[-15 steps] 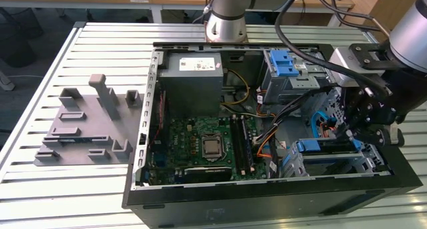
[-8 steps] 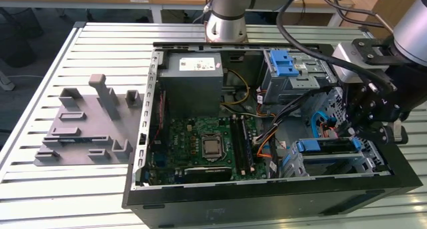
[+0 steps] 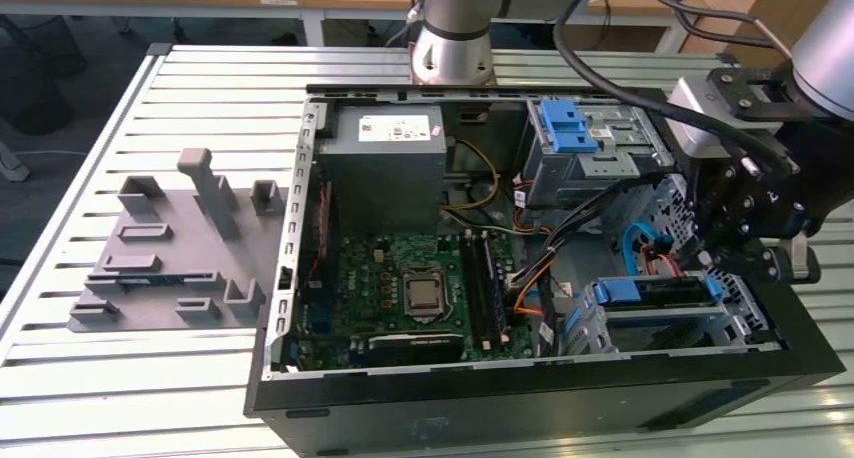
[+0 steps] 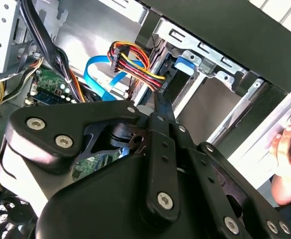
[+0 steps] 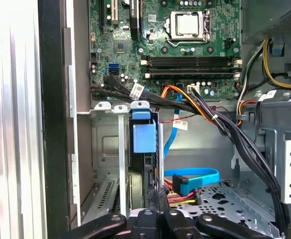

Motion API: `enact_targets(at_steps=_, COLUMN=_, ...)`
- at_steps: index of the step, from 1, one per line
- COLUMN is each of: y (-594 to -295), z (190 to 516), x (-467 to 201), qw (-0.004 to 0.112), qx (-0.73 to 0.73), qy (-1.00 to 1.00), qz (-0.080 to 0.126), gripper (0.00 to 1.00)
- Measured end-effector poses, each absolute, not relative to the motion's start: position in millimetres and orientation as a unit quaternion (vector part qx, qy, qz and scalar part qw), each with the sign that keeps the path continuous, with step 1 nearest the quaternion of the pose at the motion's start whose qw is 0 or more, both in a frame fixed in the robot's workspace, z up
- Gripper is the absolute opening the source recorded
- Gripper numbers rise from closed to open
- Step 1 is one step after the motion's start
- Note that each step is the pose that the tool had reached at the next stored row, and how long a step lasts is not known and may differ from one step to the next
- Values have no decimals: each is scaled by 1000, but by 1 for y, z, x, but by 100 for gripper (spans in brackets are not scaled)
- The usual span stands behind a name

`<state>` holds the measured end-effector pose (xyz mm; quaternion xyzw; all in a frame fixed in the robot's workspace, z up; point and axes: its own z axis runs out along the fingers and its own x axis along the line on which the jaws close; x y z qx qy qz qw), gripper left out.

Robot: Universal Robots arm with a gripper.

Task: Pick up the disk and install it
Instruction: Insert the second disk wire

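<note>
One open computer case (image 3: pixel 534 403) sits on the slatted table (image 3: pixel 80 398), with one gripper (image 5: pixel 157 199) poised just over its drive cage (image 5: pixel 108 149). The jaws are pressed together, gripping nothing. One disk (image 5: pixel 144 137) stands on edge, seated in that cage: dark body, blue plastic rail and tab showing. One hand (image 4: pixel 287 169) rests beside the case.
</note>
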<state>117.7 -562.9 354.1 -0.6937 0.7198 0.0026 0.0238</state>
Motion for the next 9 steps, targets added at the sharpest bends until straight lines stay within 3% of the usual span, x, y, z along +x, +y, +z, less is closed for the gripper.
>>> enact_targets(at_steps=9, y=-563, z=358, x=106, qw=28, qx=-694, qy=720, qz=7, gripper=11)
